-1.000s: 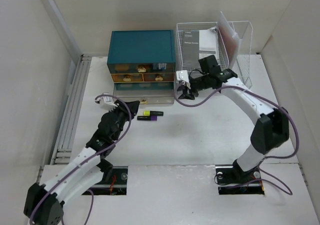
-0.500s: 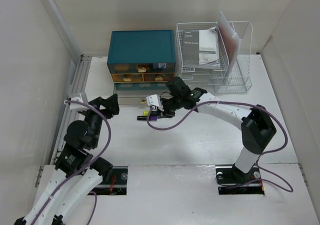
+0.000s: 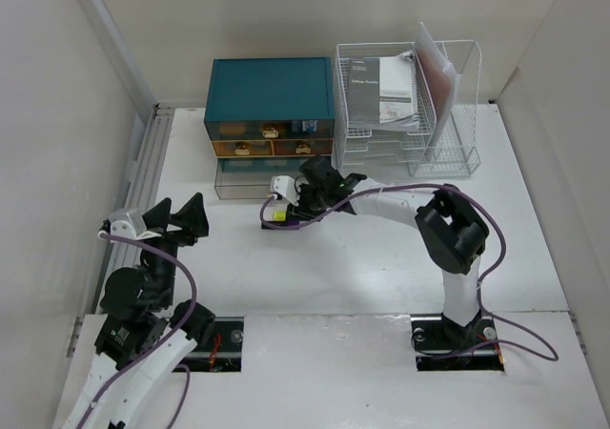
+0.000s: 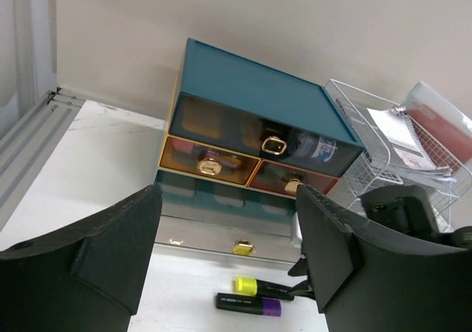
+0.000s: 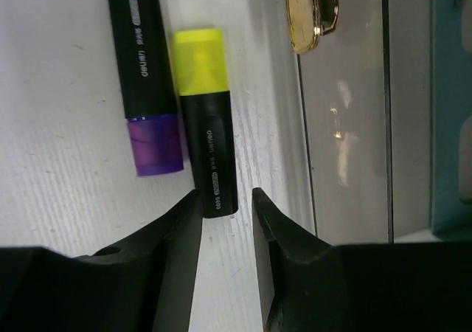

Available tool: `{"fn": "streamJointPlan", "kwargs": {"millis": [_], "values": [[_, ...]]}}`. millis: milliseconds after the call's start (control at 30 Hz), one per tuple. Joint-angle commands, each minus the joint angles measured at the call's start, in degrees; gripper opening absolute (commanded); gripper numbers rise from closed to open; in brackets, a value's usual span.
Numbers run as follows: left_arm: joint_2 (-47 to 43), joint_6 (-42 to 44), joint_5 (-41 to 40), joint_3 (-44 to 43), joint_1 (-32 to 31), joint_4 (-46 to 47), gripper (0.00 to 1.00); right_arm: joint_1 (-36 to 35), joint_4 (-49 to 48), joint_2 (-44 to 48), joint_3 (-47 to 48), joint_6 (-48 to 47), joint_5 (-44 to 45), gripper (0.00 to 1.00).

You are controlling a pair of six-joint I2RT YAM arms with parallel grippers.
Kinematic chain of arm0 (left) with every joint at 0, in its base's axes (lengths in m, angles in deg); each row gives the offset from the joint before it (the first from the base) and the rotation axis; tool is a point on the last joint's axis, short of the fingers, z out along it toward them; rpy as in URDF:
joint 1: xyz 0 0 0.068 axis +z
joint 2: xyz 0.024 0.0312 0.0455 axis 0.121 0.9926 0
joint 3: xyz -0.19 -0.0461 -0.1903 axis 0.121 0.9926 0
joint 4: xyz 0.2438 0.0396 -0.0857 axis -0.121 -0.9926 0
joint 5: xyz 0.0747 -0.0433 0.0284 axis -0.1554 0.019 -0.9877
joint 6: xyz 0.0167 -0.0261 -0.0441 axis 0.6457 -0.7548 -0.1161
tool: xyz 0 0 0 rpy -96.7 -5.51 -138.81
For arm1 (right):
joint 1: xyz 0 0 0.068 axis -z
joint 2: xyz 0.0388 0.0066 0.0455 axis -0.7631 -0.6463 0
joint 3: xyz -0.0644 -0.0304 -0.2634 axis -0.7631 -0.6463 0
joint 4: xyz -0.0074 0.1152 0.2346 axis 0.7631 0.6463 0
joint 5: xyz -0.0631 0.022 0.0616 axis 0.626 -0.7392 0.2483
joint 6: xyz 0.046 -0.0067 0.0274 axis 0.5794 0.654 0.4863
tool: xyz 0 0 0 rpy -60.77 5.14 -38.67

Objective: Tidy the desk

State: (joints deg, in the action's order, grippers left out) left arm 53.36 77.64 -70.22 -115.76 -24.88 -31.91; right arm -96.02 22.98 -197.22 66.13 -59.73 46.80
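The white bench [image 3: 381, 257] carries a teal drawer chest [image 3: 270, 88] at its back edge, with a wire paper tray [image 3: 355, 135] just beside it. The left gripper [image 4: 228, 199] hovers near the bench's left edge, its jaws spread wide and holding nothing. The right gripper [image 5: 225, 203] sits low in front of the chest, fingers slightly apart and straddling the barrel end of the yellow highlighter [image 5: 200, 118]. That highlighter lies flat just beside the purple highlighter [image 5: 144, 74].

Robot lab: white-walled test table [image 3: 381, 257]
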Motion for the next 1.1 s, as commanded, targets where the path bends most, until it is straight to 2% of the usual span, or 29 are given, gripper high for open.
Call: {"fn": "streamJointPlan", "kwargs": {"millis": [0,233,500,833,1067], "values": [[-0.74,1.73,0.83,0.85,-0.33,2.89,0.71,-0.56,0.20,-0.67,4.15,1.66,3.74,0.39],[-1.26,1.73,1.36,0.85,-0.33,2.89,0.72,-0.56,1.96,-3.39,5.30,1.13,4.89,0.42],[-1.27,1.73,1.36,0.85,-0.33,2.89,0.72,-0.56,5.66,-3.92,5.83,-1.24,-1.34,0.45],[-1.27,1.73,0.83,0.85,-0.33,2.89,0.72,-0.56,6.80,-5.76,5.83,-2.30,-1.27,0.46],[-1.27,1.73,0.83,0.85,-0.33,2.89,0.72,-0.56,9.52,-8.92,9.34,-2.30,-2.32,0.50]]}}
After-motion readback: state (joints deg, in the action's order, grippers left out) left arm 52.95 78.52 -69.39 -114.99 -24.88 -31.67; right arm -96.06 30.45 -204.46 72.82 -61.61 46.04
